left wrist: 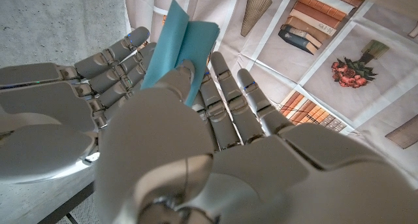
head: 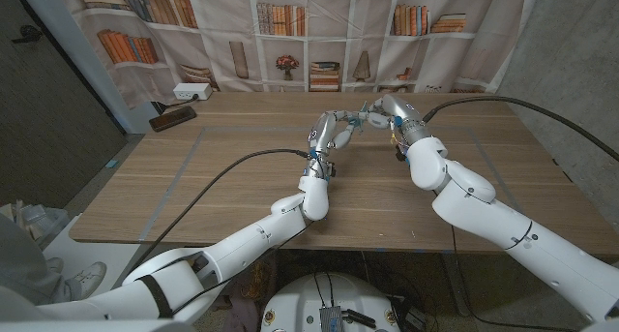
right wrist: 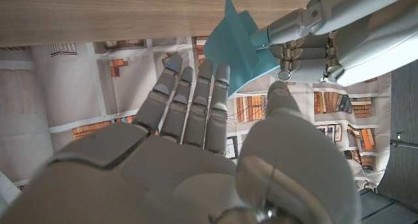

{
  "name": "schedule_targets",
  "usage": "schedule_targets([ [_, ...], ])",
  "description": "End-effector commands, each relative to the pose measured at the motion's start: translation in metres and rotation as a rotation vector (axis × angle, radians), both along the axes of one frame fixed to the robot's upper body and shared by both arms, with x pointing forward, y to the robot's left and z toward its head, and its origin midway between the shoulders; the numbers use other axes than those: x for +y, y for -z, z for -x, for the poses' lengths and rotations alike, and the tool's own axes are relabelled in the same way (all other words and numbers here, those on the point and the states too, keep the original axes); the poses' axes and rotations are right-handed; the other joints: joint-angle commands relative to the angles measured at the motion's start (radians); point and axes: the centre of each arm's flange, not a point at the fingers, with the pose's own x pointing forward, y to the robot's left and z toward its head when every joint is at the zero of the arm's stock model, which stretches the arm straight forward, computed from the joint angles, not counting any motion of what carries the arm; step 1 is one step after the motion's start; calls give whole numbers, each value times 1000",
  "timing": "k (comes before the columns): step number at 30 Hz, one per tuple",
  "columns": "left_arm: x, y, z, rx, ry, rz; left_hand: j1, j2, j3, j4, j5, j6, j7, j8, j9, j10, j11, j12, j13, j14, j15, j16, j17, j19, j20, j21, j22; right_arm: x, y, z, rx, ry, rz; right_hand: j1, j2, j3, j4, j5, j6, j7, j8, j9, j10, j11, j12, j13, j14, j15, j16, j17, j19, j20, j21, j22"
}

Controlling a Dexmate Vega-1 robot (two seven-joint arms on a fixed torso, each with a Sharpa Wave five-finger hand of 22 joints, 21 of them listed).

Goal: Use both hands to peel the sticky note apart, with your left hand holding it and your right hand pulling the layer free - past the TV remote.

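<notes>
A blue sticky note (head: 357, 122) (left wrist: 185, 46) (right wrist: 238, 46) hangs in the air over the table's far middle, between my two hands. My left hand (head: 327, 134) (left wrist: 196, 139) pinches it between thumb and fingers, and it also shows in the right wrist view (right wrist: 326, 28). Two layers of the note stand slightly apart at one edge. My right hand (head: 385, 109) (right wrist: 196, 139) faces it with fingers straight and thumb apart; its fingertips (left wrist: 124, 51) reach the note's edge. A dark flat TV remote (head: 172, 118) lies far off at the table's back left.
A white box (head: 186, 93) sits behind the remote by the bookshelf-print backdrop. The wooden table (head: 242, 192) is bare in front of both arms. A person's shoe (head: 85, 276) shows at the picture's lower left, beside the table.
</notes>
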Motion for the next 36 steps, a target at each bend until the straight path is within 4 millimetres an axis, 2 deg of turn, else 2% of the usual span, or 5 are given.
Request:
schedule_targets([
  [1,0,3,2,-25,-26,-25,22,32,6,16,5,-5,-6,-6,2,18,-32,-8,0,-8,-126,-8,0,-69,-29,-1,11,-3,-1,-3,53,-8,-17,11,14,17,-4,10,15,6,-3,3,17,4,-4,0,25,6,5,2,25,9,8,3],
  [4,-1,4,2,-33,-32,-39,22,36,3,25,9,-3,-29,-9,2,0,-29,-28,-15,-25,-120,-22,-5,-67,41,66,69,-5,-2,-5,72,-21,-23,34,28,34,-13,20,21,12,-5,3,23,2,-5,0,35,9,3,1,40,18,11,3],
  [11,-3,5,3,-45,-52,-57,21,36,-19,34,11,-3,-65,-9,2,-15,-39,-48,-21,-15,-116,-2,19,-136,48,160,182,-8,-6,-8,122,-23,-22,92,29,64,-35,47,25,11,-13,4,30,3,-10,-1,54,8,-4,-3,55,19,10,1],
  [18,-3,5,3,-57,-69,-82,15,32,-25,45,15,3,-76,-7,1,-21,-37,-57,-17,-48,-114,-14,19,-221,43,215,262,-12,-9,-6,165,-40,-2,76,11,57,-19,56,18,19,-21,4,31,20,-15,-1,56,22,-10,-1,57,32,6,-1],
  [36,-2,9,4,-45,-78,-81,24,31,-41,41,15,15,-76,-1,0,-3,-33,-59,-11,-60,-117,6,47,-232,24,309,346,-14,-8,-8,210,-125,-23,20,-18,33,9,60,-22,23,-43,12,-18,17,-42,1,5,48,-28,3,31,52,-19,-2],
])
